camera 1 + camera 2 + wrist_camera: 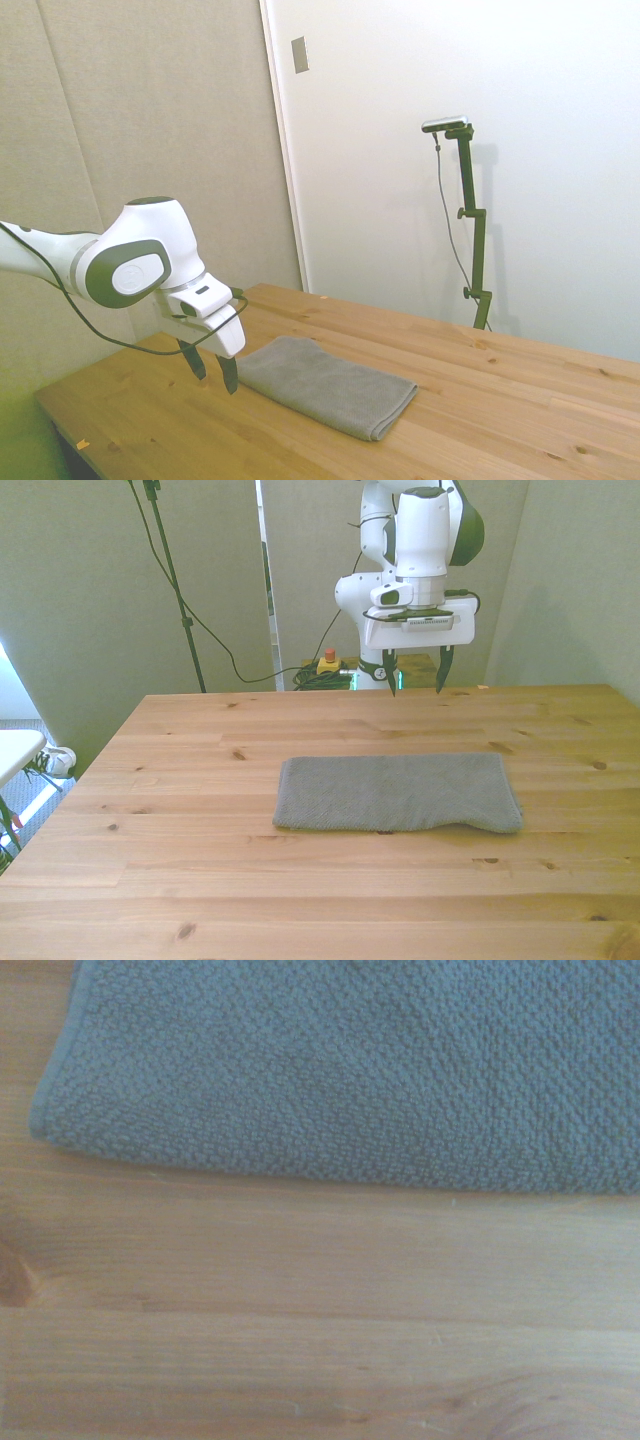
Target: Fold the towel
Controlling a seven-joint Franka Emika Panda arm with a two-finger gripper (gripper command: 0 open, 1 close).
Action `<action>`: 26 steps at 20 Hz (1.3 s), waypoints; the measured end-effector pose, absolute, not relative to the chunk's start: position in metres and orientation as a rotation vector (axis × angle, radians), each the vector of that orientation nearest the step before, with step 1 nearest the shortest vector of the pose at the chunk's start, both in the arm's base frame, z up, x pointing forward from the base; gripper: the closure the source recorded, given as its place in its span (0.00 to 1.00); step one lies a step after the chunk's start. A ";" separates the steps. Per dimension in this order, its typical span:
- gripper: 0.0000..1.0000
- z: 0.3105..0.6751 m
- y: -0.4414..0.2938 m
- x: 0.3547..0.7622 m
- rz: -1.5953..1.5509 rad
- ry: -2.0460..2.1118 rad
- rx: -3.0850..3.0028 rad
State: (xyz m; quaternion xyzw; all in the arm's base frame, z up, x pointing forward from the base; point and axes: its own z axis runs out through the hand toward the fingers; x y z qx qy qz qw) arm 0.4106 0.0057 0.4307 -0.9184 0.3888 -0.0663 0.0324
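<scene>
While tool (415, 683) gapes, towel (397, 793) flat

We see a wooden table (200, 860) of pale knotty pine planks. In the side view a beige padded wall panel (150, 120) stands behind it, beside a plain white wall (500, 100) with a white vertical trim strip (284, 150) and a small gray wall plate (300, 54). In the front view we see olive-beige walls (70, 580), a black cable (215, 640) trailing down, a yellow box with a red button (327, 661) on a wooden stand behind, and a white surface edge (15, 750) at the front view's left. Light is bright and even.
</scene>
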 end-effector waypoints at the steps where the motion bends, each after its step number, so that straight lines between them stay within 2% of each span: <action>1: 0.00 0.431 0.006 0.411 -0.202 1.197 -2.827; 3: 0.00 0.432 0.005 0.414 -0.198 1.212 -2.821; 6: 0.00 0.443 0.020 0.448 -0.234 1.245 -2.816; 13: 0.00 0.411 0.131 0.536 -0.433 1.353 -2.973; 18: 0.00 0.388 0.209 0.555 -0.592 1.421 -3.115; 21: 0.00 0.370 0.225 0.565 -0.605 1.459 -3.198; 26: 0.00 0.362 0.233 0.580 -0.613 1.476 -3.239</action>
